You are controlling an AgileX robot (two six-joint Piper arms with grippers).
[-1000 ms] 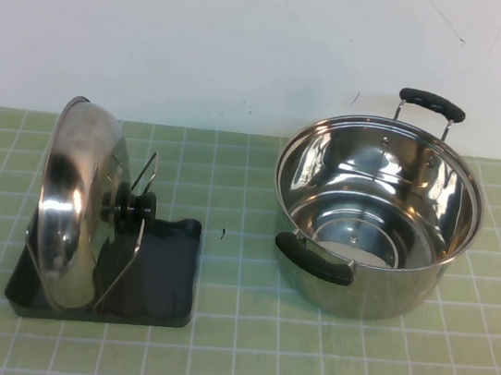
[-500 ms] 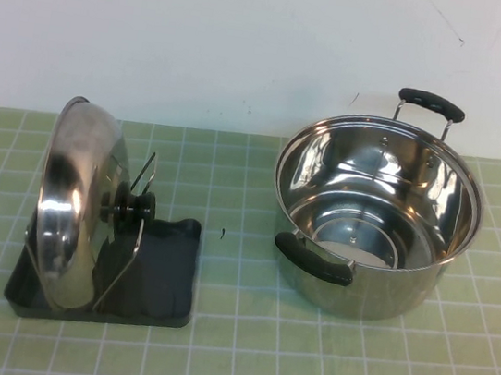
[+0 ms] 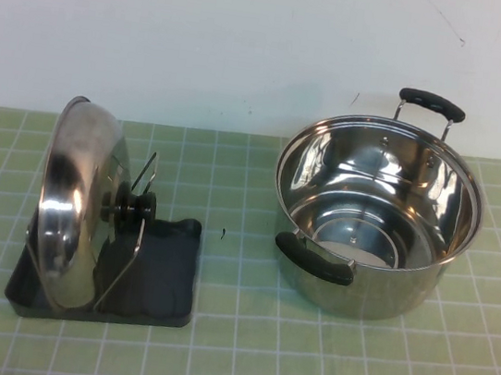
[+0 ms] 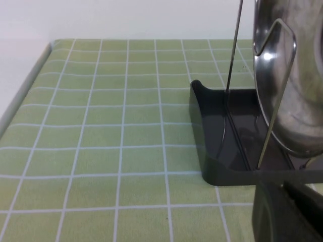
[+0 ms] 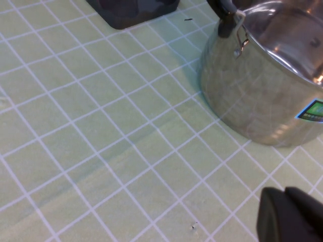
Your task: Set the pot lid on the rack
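The pot lid stands on edge in the rack at the left, leaning against the wire loops, with its black knob facing right. Neither gripper shows in the high view. In the left wrist view my left gripper is shut and empty, well above the table in front of the rack, with the lid behind a wire loop. In the right wrist view my right gripper is shut and empty, high over the mat near the pot.
The deep steel pot with two black handles stands open at the right. A green checked mat covers the table, with a white wall behind. The mat's edge shows in the left wrist view.
One second ago the dark tip of my left gripper showed at the bottom left corner of the high view; it has drawn back out of that view. The lid, rack and pot have not moved.
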